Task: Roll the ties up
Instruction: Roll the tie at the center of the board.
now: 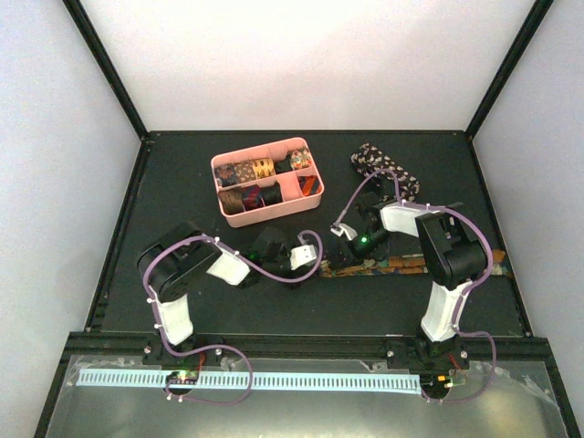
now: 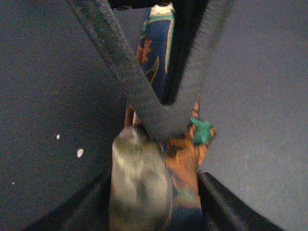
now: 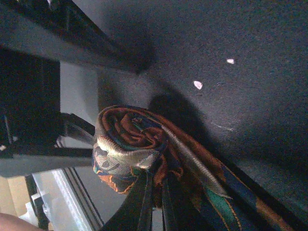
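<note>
A patterned tie (image 1: 392, 265) in orange, brown and blue lies stretched on the black table under my right arm. Its left end is wound into a roll (image 3: 130, 139). My right gripper (image 1: 345, 239) (image 3: 156, 192) is shut on that roll, its two dark fingers pinched close together on the fabric. My left gripper (image 1: 310, 257) (image 2: 154, 202) is at the same end, its jaws apart with the tie's end (image 2: 183, 163) lying between them. The unrolled blue length of the tie (image 2: 156, 53) runs away behind it. A black speckled tie (image 1: 383, 169) lies bunched at the back right.
A pink divided tray (image 1: 274, 210) holding several rolled ties stands at the back, left of centre. The right gripper's fingers (image 2: 120, 62) cross the left wrist view in a V. Black frame posts rise at the table's back corners.
</note>
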Available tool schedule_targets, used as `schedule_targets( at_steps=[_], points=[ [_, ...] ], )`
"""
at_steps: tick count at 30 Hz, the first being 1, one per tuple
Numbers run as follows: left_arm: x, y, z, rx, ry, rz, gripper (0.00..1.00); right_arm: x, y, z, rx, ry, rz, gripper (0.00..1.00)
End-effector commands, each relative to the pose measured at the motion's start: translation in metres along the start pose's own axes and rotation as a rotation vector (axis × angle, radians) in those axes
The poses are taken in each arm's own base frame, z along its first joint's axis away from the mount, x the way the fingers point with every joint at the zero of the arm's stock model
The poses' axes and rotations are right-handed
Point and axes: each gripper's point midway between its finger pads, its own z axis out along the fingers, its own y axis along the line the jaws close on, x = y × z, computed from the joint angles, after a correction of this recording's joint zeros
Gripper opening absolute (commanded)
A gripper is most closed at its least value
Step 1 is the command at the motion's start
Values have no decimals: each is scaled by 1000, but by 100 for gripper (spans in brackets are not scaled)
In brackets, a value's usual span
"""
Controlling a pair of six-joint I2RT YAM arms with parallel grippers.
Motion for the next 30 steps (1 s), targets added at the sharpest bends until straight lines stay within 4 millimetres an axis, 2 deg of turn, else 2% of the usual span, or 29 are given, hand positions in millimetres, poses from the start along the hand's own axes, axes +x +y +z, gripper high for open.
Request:
schedule_targets(
  at_steps=[1, 5, 10, 13, 16, 18, 21, 23, 25, 27, 30],
  points=[
    [-15, -6, -12, 59, -141, -60, 70, 1, -24, 2, 121, -3, -34, 2],
    [-26, -12, -10, 109, -238, -75, 78, 1, -25, 2, 134, -5, -40, 2],
    [-29, -7, 5, 128, -268, -102, 79, -1, -23, 0, 130, -23, -63, 2],
    [-26, -4, 14, 125, -252, -98, 70, -2, -22, 1, 122, -31, -75, 2],
    [-16, -3, 19, 81, -192, -55, 52, -4, -19, 0, 110, -40, -85, 2],
    [-8, -4, 19, 38, -129, -14, 43, -8, -14, -3, 101, -55, -98, 3],
    [5, -4, 18, -14, -24, 39, 35, -15, -7, -12, 96, -79, -102, 13],
    [11, -2, 14, -49, 19, 51, 33, -17, -4, -21, 91, -84, -94, 31],
    [16, 0, 12, -71, 55, 53, 31, -18, -1, -31, 84, -91, -72, 40],
    [20, 1, 11, -86, 85, 57, 31, -16, 3, -37, 67, -88, -48, 44],
    [23, 4, 11, -109, 123, 56, 31, -7, 14, -35, -5, -59, 4, 47]
  ],
)
